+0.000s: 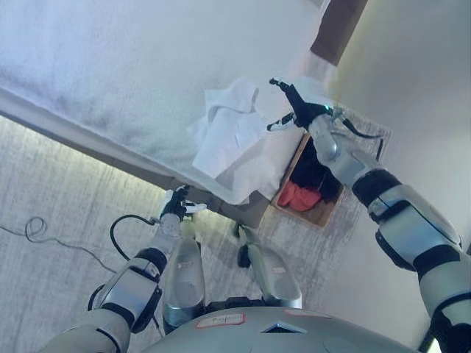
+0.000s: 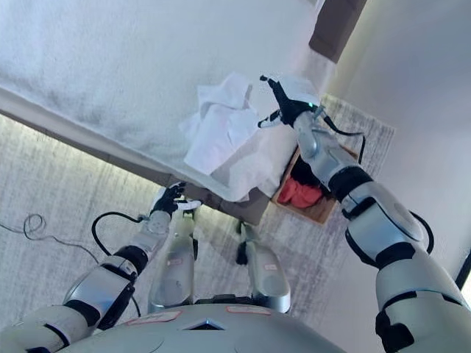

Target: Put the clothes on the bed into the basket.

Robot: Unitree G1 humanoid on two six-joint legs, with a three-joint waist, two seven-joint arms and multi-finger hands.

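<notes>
Across the upper left of both views stretches a wide bed point(image 1: 132, 66) under a pale, lightly textured cover, its edge running on a slant from the left side down toward the middle. Everything below is placed against that bed.

Below the bed's edge lies a grey patterned carpet point(image 1: 59, 213), reaching under the bed's lower corner and out past it to the right.

On the bed, near its lower right corner, sits a rumpled heap of white clothes point(image 1: 232, 129). The whole heap is bunched on top of the cover, which hangs down the bed's side at the corner.

Just beyond that same corner, on the carpet, stands a brown open-topped basket point(image 1: 318, 213). Its near side is in plain view. Inside it lie a red garment point(image 1: 298, 196) toward the front and a dark garment point(image 1: 313, 169) behind it.

Off the far end of the bed, at the top of the view, a dark brown panel point(image 1: 338, 26) rises against a pale wall.

Above the bed's corner, just right of the white clothes, the right robot hand point(image 1: 288, 103) hovers with its dark fingers spread apart, holding nothing.

Below the bed's edge, over the carpet, the left robot hand point(image 1: 176, 206) is small and dim, and its fingers are spread apart.
</notes>
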